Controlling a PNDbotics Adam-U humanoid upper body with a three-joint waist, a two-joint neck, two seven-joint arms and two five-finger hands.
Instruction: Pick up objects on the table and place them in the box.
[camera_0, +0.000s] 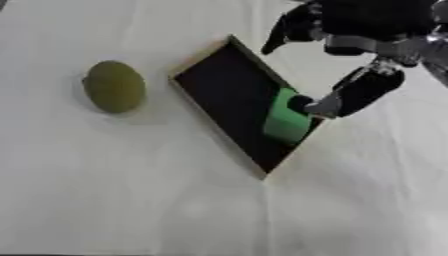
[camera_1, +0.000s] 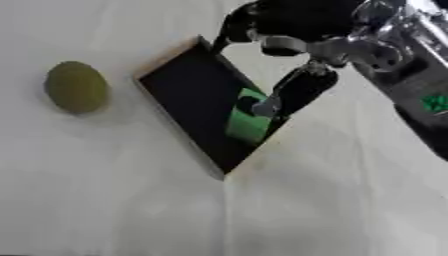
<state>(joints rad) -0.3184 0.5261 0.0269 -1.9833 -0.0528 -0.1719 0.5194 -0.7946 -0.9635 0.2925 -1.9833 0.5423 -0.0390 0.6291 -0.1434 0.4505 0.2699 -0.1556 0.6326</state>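
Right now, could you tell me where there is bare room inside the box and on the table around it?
Inside the box, the dark floor toward its far-left corner is bare. The near-right part is crowded by the green block and the right hand. On the table, the whole near stretch is bare, as is the strip between the olive ball and the box.

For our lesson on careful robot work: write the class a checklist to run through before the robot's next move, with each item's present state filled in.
1. Green block inside the box: ok, it lies by the right wall.
2. Right hand let go of the block: cannot tell, a fingertip is at the block's top.
3. Olive round object in the box: not ok, it lies on the white table, left of the box.
4. Free floor in the box: ok, dark floor shows left of the block.
5. Left hand ready: cannot tell, it is in no view.
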